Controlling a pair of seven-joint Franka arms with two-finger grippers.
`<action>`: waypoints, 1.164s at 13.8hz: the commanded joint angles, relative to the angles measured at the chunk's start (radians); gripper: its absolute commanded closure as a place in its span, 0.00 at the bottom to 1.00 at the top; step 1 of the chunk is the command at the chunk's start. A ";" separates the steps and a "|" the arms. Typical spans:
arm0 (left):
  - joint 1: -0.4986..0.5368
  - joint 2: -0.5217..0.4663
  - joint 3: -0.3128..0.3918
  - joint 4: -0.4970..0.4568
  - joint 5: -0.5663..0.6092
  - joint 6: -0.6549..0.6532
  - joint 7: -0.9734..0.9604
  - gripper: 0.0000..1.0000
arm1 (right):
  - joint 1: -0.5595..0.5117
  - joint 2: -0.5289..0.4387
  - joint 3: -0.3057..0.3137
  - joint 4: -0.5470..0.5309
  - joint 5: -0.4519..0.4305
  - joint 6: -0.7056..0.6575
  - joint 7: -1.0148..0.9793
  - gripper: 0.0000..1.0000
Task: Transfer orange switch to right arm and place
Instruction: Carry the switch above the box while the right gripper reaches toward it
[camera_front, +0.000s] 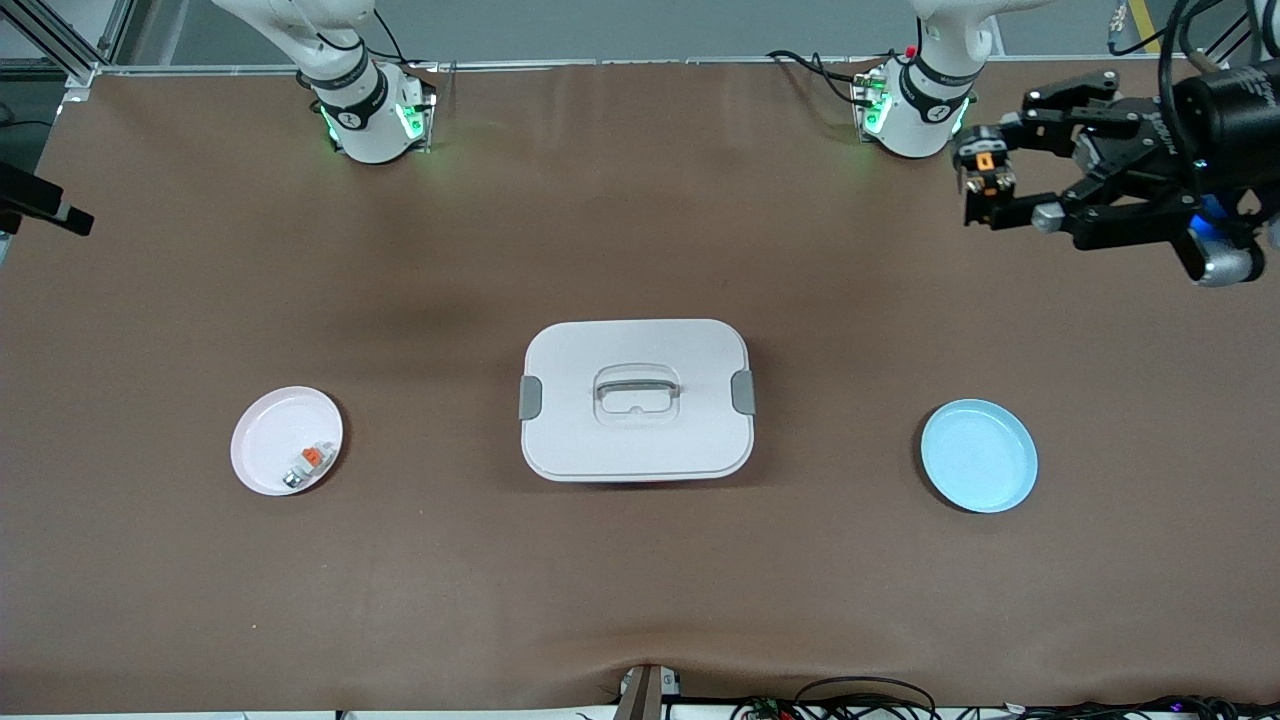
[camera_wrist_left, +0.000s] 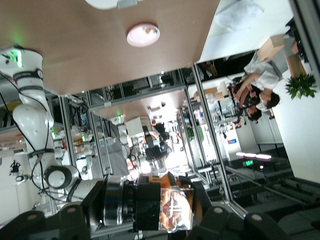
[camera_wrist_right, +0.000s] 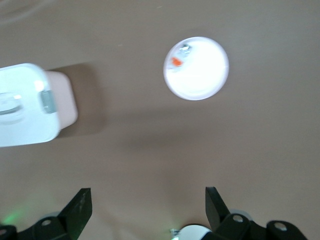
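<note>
Brown matte cloth covers the table (camera_front: 640, 600). At about two o'clock in the front view, the left gripper (camera_front: 985, 185) hangs over the table's left-arm end, jaws pinched on the orange switch (camera_front: 986, 163), a tiny black body with a coppery end. The right gripper (camera_wrist_right: 148, 207) hovers above the table with jaws wide. A good handover likely means bringing the switch toward the middle, over the smooth white lidded box (camera_front: 636, 400), leaving an exposed end for the right fingers. Glossy pink plate (camera_front: 262, 440) at eight o'clock holds a pale orange-topped piece (camera_front: 312, 459); the blue plate (camera_front: 978, 455) sits at four.

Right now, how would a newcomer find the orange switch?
Look up at the left gripper, raised over the left arm's end of the table. The orange switch is pinched in its fingers: tiny, black-bodied, unlike the pale orange-topped piece on the pink plate.
</note>
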 joint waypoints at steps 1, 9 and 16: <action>0.004 0.021 -0.045 0.003 -0.072 0.037 0.025 0.90 | -0.008 0.000 0.012 0.000 0.188 -0.018 0.013 0.00; -0.031 0.031 -0.258 -0.095 -0.067 0.296 0.073 0.90 | 0.084 0.001 0.019 -0.006 0.547 0.030 0.299 0.00; -0.051 0.054 -0.437 -0.171 -0.071 0.542 0.170 0.90 | 0.231 -0.003 0.020 0.011 0.532 0.152 0.506 0.00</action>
